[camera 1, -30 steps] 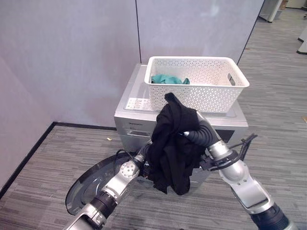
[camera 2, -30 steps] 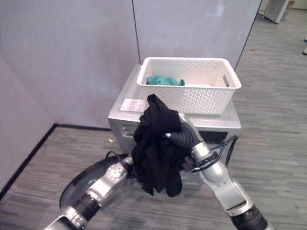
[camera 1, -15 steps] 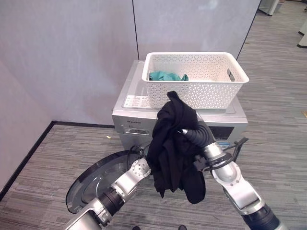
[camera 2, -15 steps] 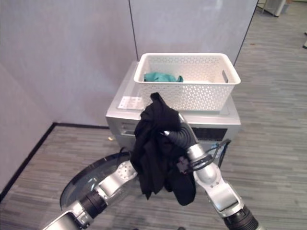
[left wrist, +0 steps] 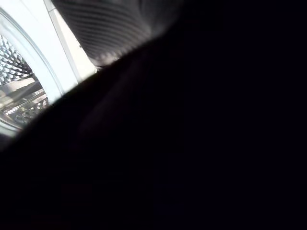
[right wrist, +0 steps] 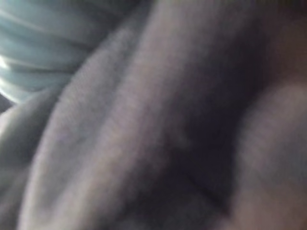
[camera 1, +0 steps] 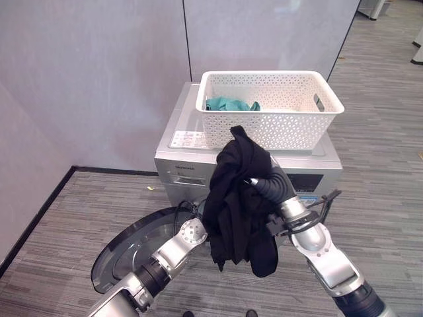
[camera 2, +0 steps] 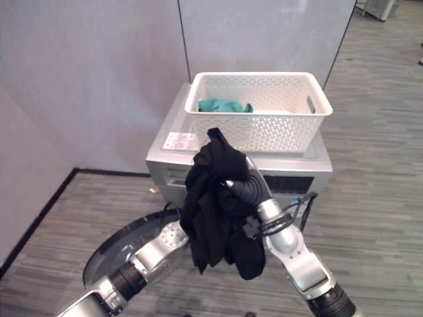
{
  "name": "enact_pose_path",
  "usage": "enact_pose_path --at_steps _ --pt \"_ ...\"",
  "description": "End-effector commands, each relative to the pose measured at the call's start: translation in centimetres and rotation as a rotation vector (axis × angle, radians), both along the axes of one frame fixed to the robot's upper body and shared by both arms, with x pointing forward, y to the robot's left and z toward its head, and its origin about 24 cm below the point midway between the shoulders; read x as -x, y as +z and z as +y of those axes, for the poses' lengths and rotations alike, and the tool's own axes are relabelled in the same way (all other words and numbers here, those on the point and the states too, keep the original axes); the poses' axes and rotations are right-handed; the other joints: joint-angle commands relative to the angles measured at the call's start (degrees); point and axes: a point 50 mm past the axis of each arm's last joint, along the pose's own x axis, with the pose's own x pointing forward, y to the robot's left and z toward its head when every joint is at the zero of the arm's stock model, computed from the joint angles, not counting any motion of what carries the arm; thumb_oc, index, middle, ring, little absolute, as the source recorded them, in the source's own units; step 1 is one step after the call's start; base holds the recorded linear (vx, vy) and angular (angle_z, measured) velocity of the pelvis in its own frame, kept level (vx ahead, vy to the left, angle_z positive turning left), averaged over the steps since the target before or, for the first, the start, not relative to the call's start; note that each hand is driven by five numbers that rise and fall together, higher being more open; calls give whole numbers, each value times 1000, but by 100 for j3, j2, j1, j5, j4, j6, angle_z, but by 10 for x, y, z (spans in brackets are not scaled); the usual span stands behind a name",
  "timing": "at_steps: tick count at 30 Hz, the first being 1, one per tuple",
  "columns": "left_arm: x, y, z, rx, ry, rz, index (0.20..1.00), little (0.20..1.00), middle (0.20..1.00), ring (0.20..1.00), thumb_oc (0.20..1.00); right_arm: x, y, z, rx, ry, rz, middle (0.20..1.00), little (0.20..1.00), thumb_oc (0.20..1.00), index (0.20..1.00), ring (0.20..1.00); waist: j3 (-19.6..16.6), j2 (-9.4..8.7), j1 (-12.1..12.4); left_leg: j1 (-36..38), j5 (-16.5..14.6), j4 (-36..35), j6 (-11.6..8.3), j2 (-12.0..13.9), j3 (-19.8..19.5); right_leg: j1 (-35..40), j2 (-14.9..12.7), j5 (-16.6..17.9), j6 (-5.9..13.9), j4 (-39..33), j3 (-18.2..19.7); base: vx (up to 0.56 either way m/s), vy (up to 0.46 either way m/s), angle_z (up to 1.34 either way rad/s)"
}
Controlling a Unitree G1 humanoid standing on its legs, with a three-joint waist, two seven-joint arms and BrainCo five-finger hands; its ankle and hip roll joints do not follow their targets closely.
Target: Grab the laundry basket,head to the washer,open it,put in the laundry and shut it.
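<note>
The washer's round door (camera 1: 122, 247) lay swung open low on the left. The left hand (camera 1: 201, 228) reached in under a black garment (camera 1: 238, 198), its fingers hidden by the cloth, so I couldn't tell how they stood. The garment hung in front of the washer (camera 1: 182, 162). The right hand (camera 1: 261, 185) gripped it, one ribbed finger in plain view. Up top, the white laundry basket (camera 1: 271, 129) sat on the washer, a teal cloth (camera 1: 228, 104) inside.
</note>
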Motion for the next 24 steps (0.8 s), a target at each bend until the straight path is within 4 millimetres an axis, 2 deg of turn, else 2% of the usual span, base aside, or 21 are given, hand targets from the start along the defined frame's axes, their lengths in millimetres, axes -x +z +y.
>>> enact_pose_path --at_steps 1,4,5,6,11,12,22,24 --pt "-9 25 -23 9 -93 -144 1000 1000 1000 1000 1000 -2 36 10 -105 54 -154 200 200 200 200 200 -108 -200 74 -68 -315 42 -51 148 -104 217 -228 -475 83 108 -97 0 0 0" --pt "-3 22 -28 -32 -115 -201 1000 1000 1000 1000 1000 -6 35 15 -113 66 -145 200 200 200 200 200 -16 -218 128 -104 -295 42 -58 151 -124 191 -225 -491 75 121 -113 -10 -10 1" --pt "4 7 -37 -115 -176 -200 1000 1000 1000 1000 1000 -7 31 20 -119 89 -120 200 200 200 200 200 29 -237 145 -112 -297 42 -55 147 -128 185 -224 -493 71 118 -110 -3 -27 8" --pt "7 3 -41 -153 -210 -220 1000 1000 1000 1000 1000 -10 26 22 -116 95 -90 200 200 200 200 200 45 -234 160 -121 -299 42 -56 142 -125 184 -224 -490 69 104 -114 -8 -29 8" --pt "11 2 -49 -218 -268 -281 1000 1000 1000 1000 1000 -16 21 26 -128 103 -52 200 200 200 200 200 84 -219 195 -174 -282 42 -62 127 -155 162 -212 -486 71 75 -125 -4 -4 3" --pt "12 7 -54 -302 -329 -395 1000 1000 1000 1000 1000 -18 20 27 -135 110 -40 200 200 200 200 200 85 -216 204 -199 -283 42 -66 123 -171 145 -210 -482 77 64 -117 -32 1 3" --pt "12 7 -54 -305 -329 -400 1000 1000 1000 1000 1000 -18 21 27 -136 110 -43 200 200 200 200 200 90 -218 204 -239 -232 42 -59 121 -175 105 -211 -442 73 70 -121 -3 0 0" --pt "12 10 -56 -340 -351 -462 1000 1000 1000 1000 1000 -20 21 28 -136 111 -42 200 200 200 200 200 86 -215 213 -259 -230 42 -63 119 -180 84 -210 -437 78 65 -120 -16 2 0"
